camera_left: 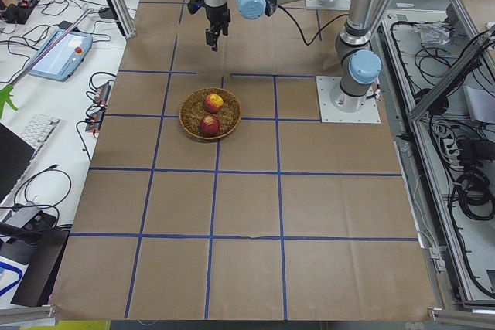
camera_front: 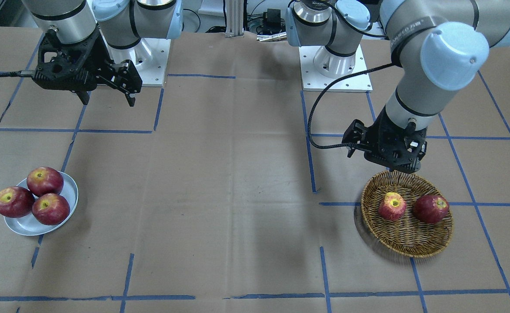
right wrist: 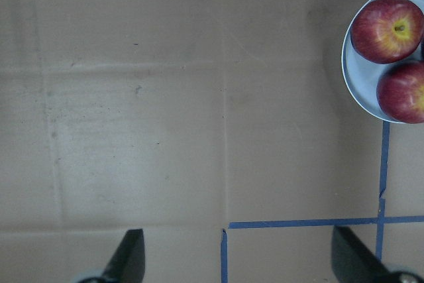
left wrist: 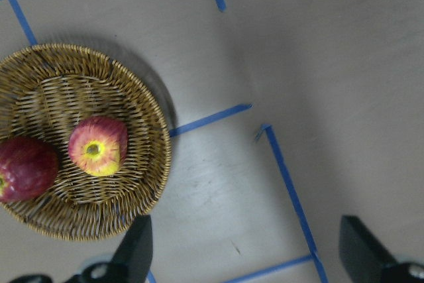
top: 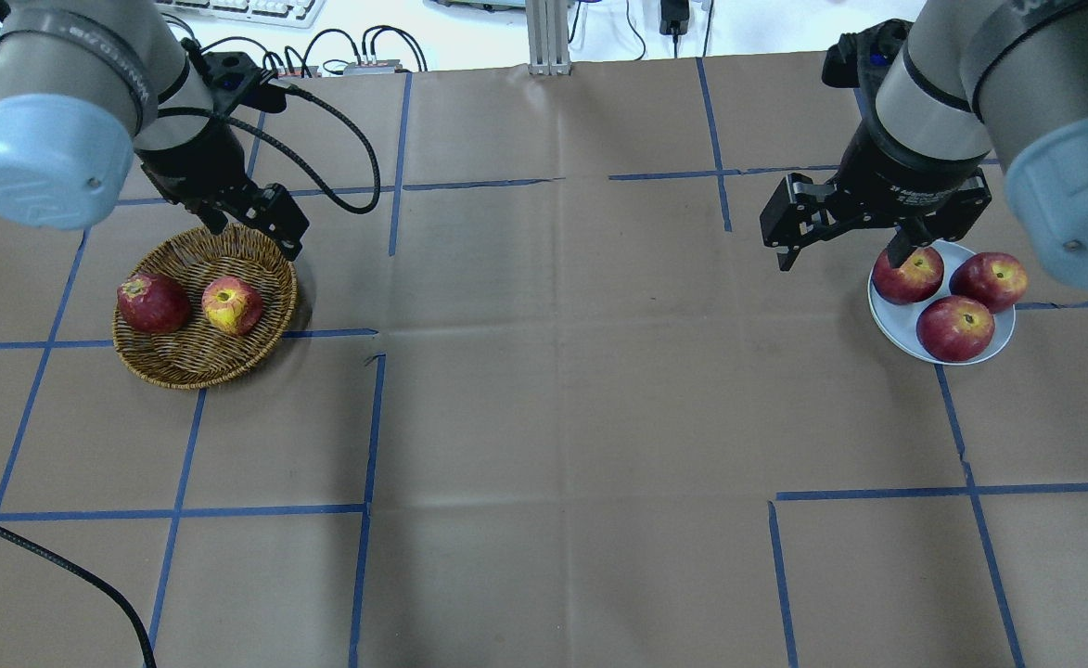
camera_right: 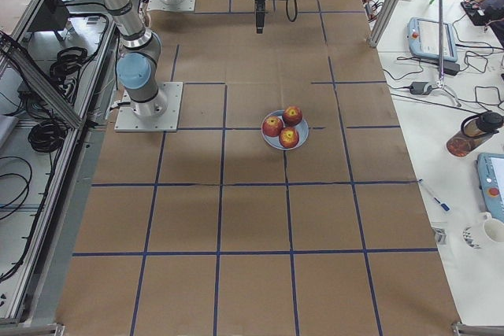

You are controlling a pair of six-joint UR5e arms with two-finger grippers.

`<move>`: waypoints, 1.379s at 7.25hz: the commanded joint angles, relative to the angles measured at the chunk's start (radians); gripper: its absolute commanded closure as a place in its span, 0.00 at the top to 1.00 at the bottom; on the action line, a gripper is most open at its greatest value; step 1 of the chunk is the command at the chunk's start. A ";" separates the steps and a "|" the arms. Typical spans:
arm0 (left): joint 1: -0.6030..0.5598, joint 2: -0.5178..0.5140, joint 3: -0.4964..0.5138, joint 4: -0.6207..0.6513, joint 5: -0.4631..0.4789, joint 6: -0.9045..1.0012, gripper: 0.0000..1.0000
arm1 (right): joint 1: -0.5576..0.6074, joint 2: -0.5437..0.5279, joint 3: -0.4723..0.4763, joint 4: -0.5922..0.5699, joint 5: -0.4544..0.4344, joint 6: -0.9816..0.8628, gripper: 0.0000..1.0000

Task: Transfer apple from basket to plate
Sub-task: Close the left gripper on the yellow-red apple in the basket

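Note:
The pinkish-red apple (camera_front: 392,206) with a yellow patch around its stem lies in the wicker basket (camera_front: 407,252), beside a darker red apple (camera_front: 431,208). It also shows in the overhead view (top: 232,305) and the left wrist view (left wrist: 98,146). My left gripper (top: 251,232) hangs open and empty above the basket's (top: 200,371) far rim. The pale grey-blue plate (top: 894,320) holds three dark red apples. My right gripper (top: 838,260) is open and empty, raised just beside the plate (right wrist: 358,84).
The table is covered in brown paper with blue tape lines. The left arm's black cable (camera_front: 320,121) loops over the table near the basket. The two arm bases (camera_front: 335,65) stand at the robot's side.

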 commanded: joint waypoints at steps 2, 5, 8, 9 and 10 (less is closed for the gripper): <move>0.183 -0.071 -0.174 0.239 -0.005 0.188 0.99 | 0.000 0.000 0.000 0.000 0.000 0.000 1.00; 0.216 -0.184 -0.175 0.359 -0.040 0.177 0.99 | 0.000 0.000 0.000 0.000 0.000 0.000 1.00; 0.214 -0.272 -0.168 0.425 -0.043 0.163 0.99 | 0.000 0.000 0.000 0.000 0.000 0.000 1.00; 0.213 -0.278 -0.167 0.448 -0.043 0.165 0.89 | 0.000 0.000 0.000 0.000 0.000 0.000 1.00; 0.207 -0.278 -0.167 0.448 -0.043 0.163 0.66 | 0.000 0.000 0.000 0.000 0.000 0.000 1.00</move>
